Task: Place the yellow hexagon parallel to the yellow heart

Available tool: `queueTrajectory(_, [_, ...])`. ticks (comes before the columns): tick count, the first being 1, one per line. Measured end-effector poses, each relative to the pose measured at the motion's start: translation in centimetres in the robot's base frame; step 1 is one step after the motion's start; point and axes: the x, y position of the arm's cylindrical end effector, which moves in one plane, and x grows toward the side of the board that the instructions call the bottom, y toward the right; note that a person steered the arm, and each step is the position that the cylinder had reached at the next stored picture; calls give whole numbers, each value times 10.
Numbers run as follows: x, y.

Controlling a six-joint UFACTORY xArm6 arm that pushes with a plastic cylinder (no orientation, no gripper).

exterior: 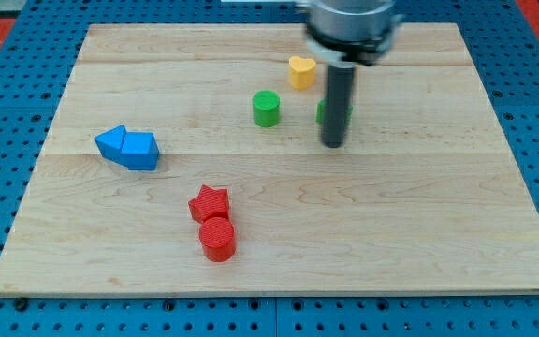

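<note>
The yellow heart [301, 71] lies near the view's top, just left of the arm. No yellow hexagon shows in the camera view; it may be hidden behind the arm. My tip [333, 145] rests on the board below and to the right of the heart. A green block [322, 112], shape unclear, is mostly hidden behind the rod just above the tip.
A green cylinder [266, 109] stands left of the rod. Two blue blocks [110, 142] [141, 151] touch each other at the view's left. A red star [210, 203] and a red cylinder [218, 239] sit together at the lower middle. The wooden board [438, 234] lies on a blue pegboard.
</note>
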Motion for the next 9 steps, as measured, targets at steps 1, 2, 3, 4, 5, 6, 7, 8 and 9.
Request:
queueTrajectory(1, [-62, 54])
queueTrajectory(2, [-158, 29])
queueTrajectory(3, [-190, -59])
queueTrajectory(4, [-183, -123])
queueTrajectory(5, [-165, -110])
queueTrajectory(6, [-143, -60])
queueTrajectory(7, [-126, -36])
queueTrajectory(8, [-99, 8])
queueTrajectory(9, [-107, 24])
